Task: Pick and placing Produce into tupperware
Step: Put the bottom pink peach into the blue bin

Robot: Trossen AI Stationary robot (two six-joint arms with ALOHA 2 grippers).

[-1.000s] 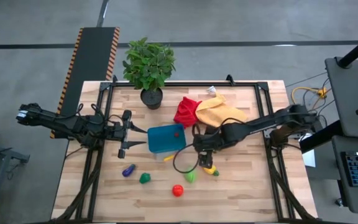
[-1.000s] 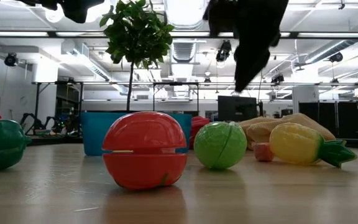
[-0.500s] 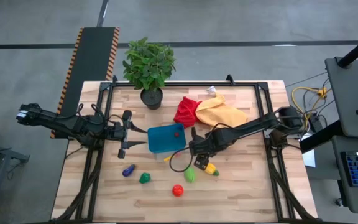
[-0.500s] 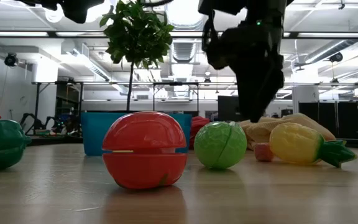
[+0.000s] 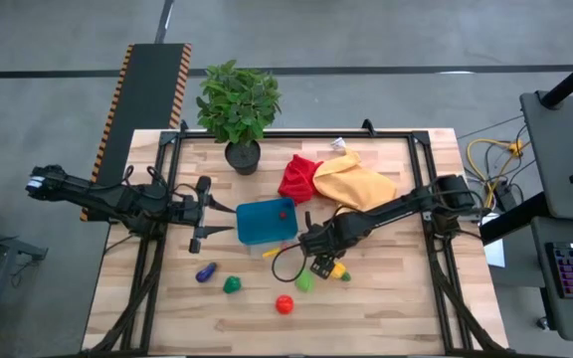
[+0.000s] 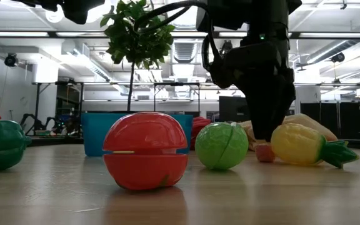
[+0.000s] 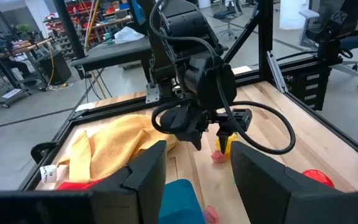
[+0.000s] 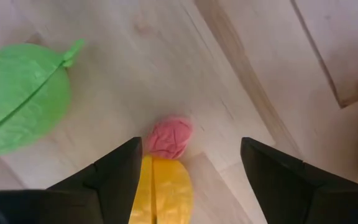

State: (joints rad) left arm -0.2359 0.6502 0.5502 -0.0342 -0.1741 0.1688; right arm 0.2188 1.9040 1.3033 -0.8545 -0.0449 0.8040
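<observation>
The teal tupperware (image 5: 263, 225) sits mid-table with a small red piece (image 5: 285, 211) inside it. My right gripper (image 5: 318, 261) (image 8: 191, 145) is open and points down, low over the table. The yellow toy fruit (image 8: 164, 189) lies between its fingers, and a small pink piece (image 8: 168, 137) lies just beyond, both resting on the wood. In the low view the gripper (image 6: 266, 130) hangs just above the pink piece (image 6: 264, 152). A green round toy (image 5: 305, 281) lies beside it. My left gripper (image 5: 203, 215) waits open, to the left of the tupperware.
A red tomato toy (image 5: 285, 304), a green pepper toy (image 5: 232, 285) and a purple eggplant toy (image 5: 205, 271) lie near the table's near edge. A red cloth (image 5: 297, 179) and a yellow cloth (image 5: 352, 182) lie behind the tupperware. A potted plant (image 5: 238, 107) stands at the far edge.
My right gripper has come down a little and moved slightly toward the near edge. It now stands low over the yellow toy and the pink piece. The toys have stayed where they were.
</observation>
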